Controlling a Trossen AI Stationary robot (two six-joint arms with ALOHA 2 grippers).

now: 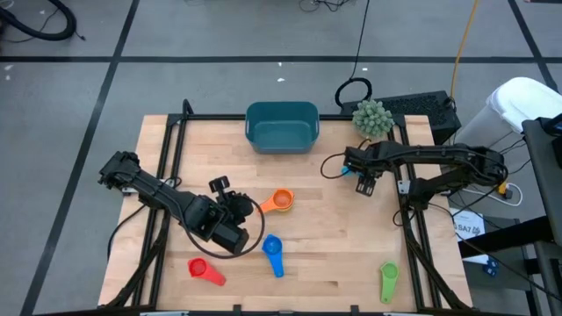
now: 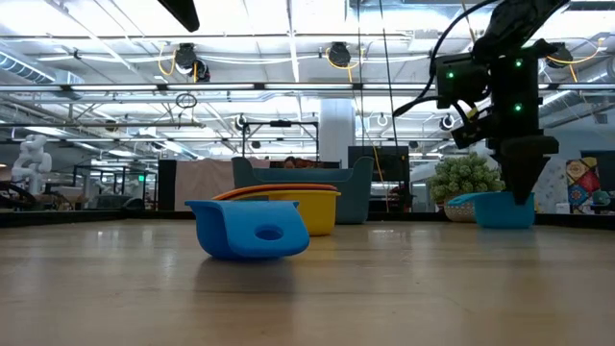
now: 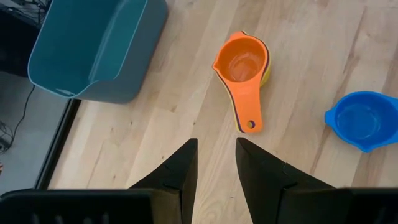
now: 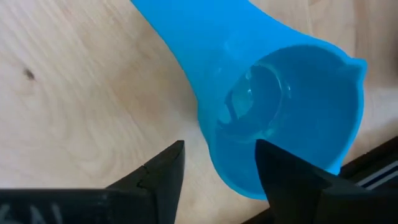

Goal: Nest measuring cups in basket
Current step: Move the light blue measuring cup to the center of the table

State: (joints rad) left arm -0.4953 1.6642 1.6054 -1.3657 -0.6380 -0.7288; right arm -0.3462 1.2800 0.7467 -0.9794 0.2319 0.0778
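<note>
The teal basket (image 1: 281, 125) stands at the table's far edge. An orange cup (image 1: 279, 200) sits nested in a yellow one (image 2: 306, 213) at mid-table. My left gripper (image 3: 215, 157) is only slightly open just short of the orange cup's handle (image 3: 247, 118), pointing at it. Dark blue (image 1: 273, 254), red (image 1: 206, 270) and green (image 1: 388, 281) cups lie nearer the front edge. My right gripper (image 4: 219, 163) is open and points down over a light blue cup (image 4: 292, 93) on the table's right side. One finger is over its bowl and the other over the table beside it. My right gripper comes from above, its fingers on either side of the light blue cup's wall (image 4: 214, 134) near where the handle joins the bowl. The cup rests on the table. Whether the fingers touch it I cannot tell.
A spiky green plant ball (image 1: 372, 117) sits at the far right, just behind the right gripper. A dark box (image 1: 421, 110) and cables lie beyond it. Black frame rails (image 1: 167, 167) run along the table's left and right sides. Bare wood shows between the basket and the orange cup.
</note>
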